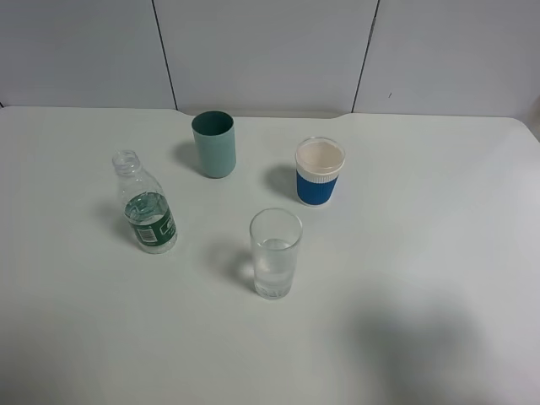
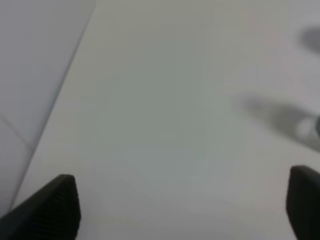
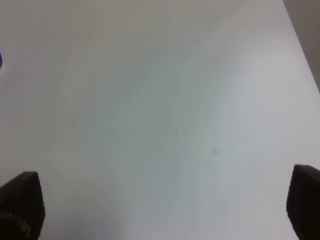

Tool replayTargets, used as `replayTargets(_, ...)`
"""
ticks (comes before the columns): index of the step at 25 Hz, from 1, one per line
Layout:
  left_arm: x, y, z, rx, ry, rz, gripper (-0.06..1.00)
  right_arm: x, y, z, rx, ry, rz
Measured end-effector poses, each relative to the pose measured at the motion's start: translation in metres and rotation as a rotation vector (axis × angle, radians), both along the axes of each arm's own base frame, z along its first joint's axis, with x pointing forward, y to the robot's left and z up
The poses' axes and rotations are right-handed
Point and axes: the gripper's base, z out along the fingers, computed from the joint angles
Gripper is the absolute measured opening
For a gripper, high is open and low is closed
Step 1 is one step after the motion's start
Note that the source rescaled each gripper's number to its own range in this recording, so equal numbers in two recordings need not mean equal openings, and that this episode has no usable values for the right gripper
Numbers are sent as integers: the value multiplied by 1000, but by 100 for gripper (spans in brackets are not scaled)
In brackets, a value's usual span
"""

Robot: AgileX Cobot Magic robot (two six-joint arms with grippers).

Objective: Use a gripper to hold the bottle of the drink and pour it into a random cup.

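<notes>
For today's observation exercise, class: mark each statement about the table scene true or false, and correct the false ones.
1. The bottle stands upright with no cap on. True.
2. The clear glass is completely empty. False: it holds some clear liquid in its lower part.
3. The teal cup lies on its side. False: it stands upright, farther back on the table than the glass.
4. The white cup with the blue sleeve stands to the right of the teal cup in the overhead view. True.
5. The left hand is gripping the bottle. False: its fingers stand apart with only bare table between them.
</notes>
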Motion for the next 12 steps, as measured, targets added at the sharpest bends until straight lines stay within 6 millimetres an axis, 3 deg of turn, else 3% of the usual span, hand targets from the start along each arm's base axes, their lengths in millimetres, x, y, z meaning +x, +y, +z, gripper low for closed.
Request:
replayTargets(7, 5, -2, -18, 0, -43, -19, 65, 0, 0, 0, 0, 0, 0)
replayTargets(12, 9, -5, -21, -32, -62, -51, 65, 0, 0, 0, 0, 0, 0)
